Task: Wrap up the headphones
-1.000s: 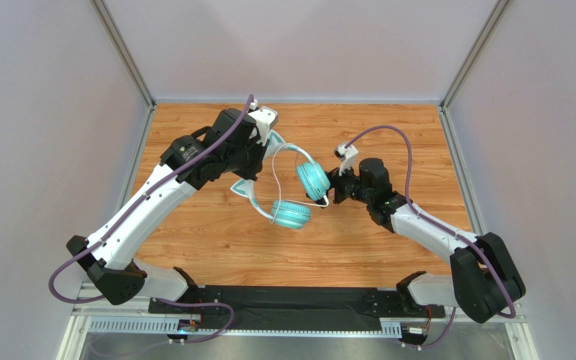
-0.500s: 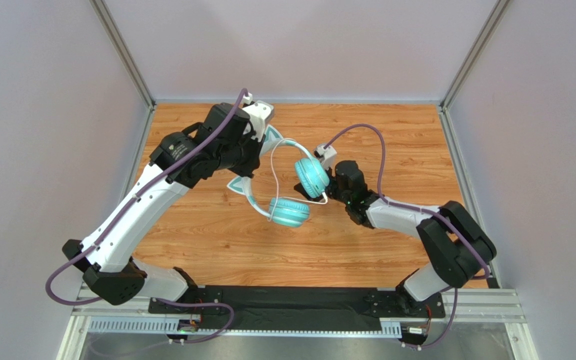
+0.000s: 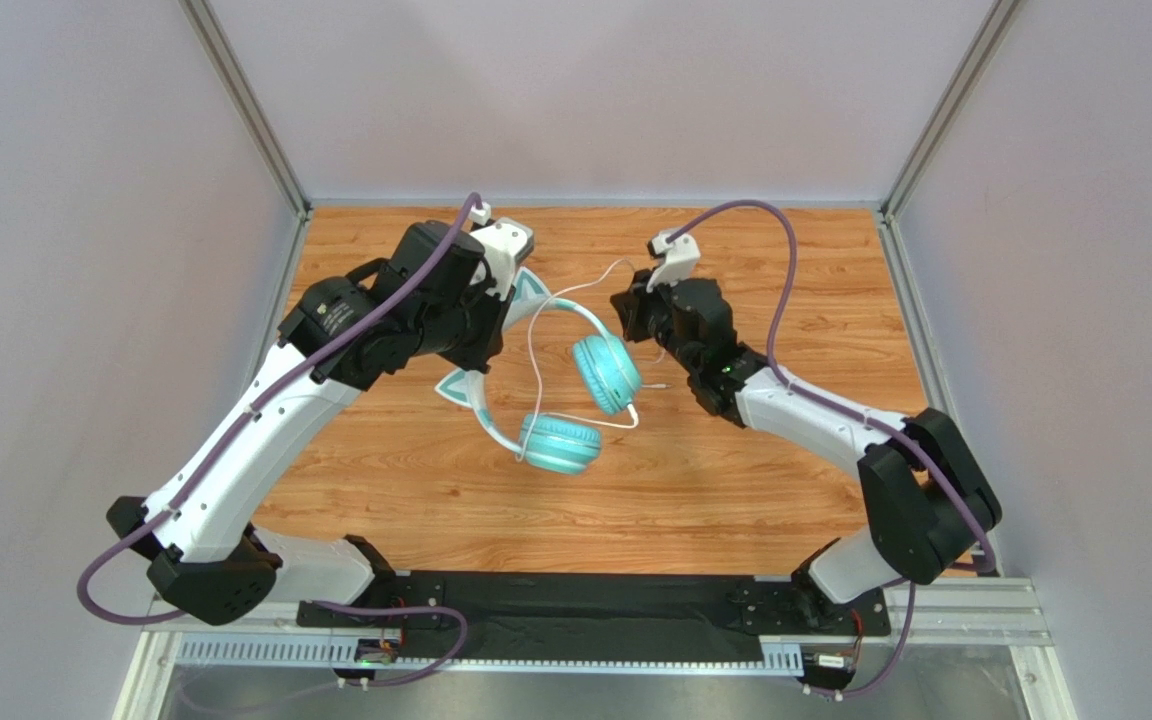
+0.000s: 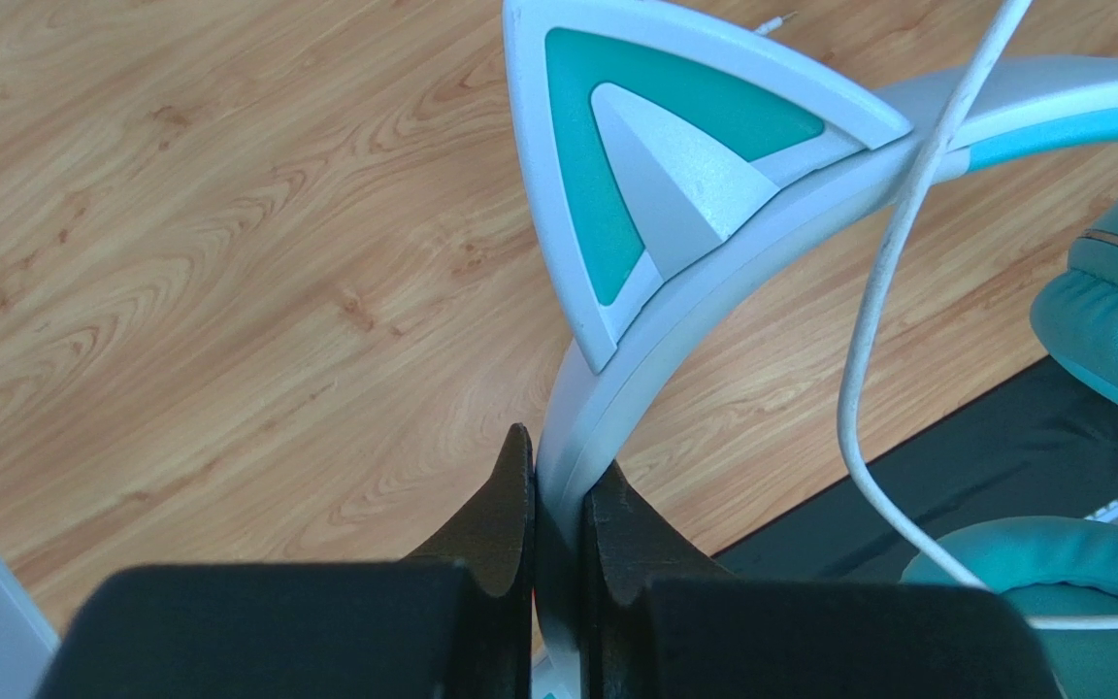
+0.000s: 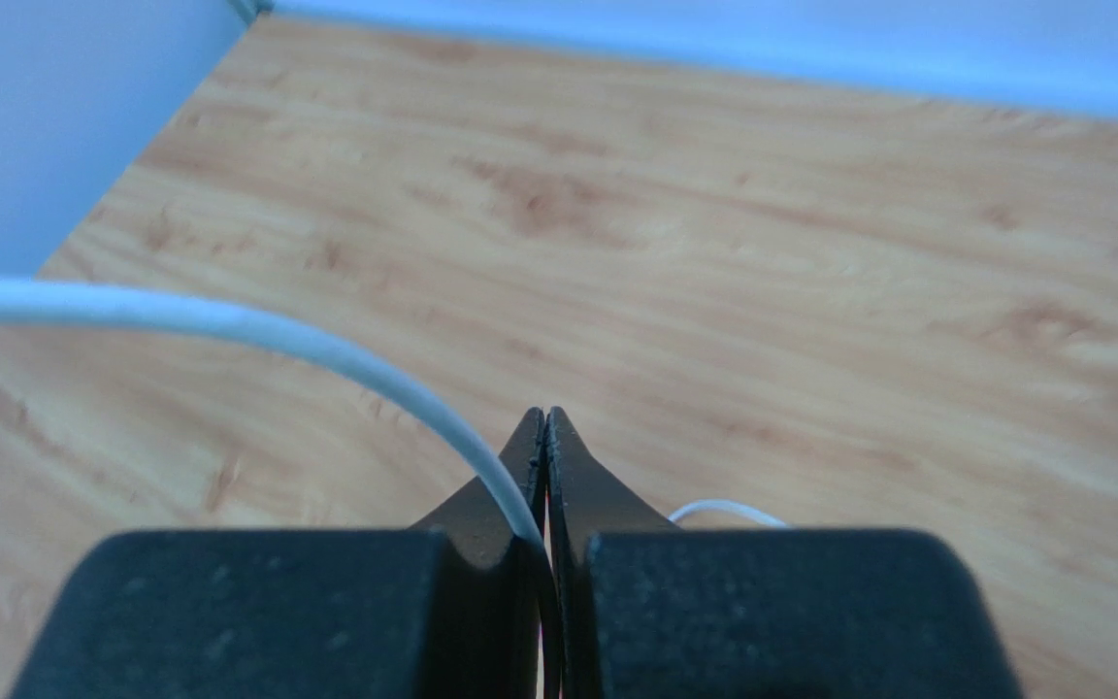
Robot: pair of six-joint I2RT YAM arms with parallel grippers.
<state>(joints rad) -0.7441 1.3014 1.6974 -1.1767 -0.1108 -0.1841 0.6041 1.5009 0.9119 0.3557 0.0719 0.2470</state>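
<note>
Enclosure of pale grey-lilac walls (image 3: pixel 86 225) with aluminium corner posts, floored by a wood-grain laminate worktop (image 3: pixel 432 488). A black mounting rail (image 3: pixel 597 600) along the near edge carries two white-and-black arms, each trailing a thick purple robot cable (image 3: pixel 778 255). Item: teal over-ear headphones (image 3: pixel 560 444) with a pale headband, over the middle of the worktop between the two arms. One round padded ear cup (image 3: pixel 605 372) sits toward the right arm, the other (image 3: pixel 560 444) nearer the rail. Neither cup touches the wood. Left gripper (image 4: pixel 558 495): black fingers clamped on the pale headband (image 4: pixel 696 291), just below a pointed white-and-teal cat ear (image 4: pixel 638 146). A second cat ear (image 3: pixel 459 393) projects to the left in the overhead view. Thin white cable (image 4: pixel 886 277): crosses the headband beside the ear, loops down to the lower cup, and in the overhead view arcs across toward the right arm. Right gripper (image 5: pixel 545 437): fingers pressed together with the same white cable (image 5: pixel 303 342) pinched between them, the cord curving in from the left and a short loop showing just to the right of the fingers. This gripper sits near the far side of the upper ear cup, apart from it.
</note>
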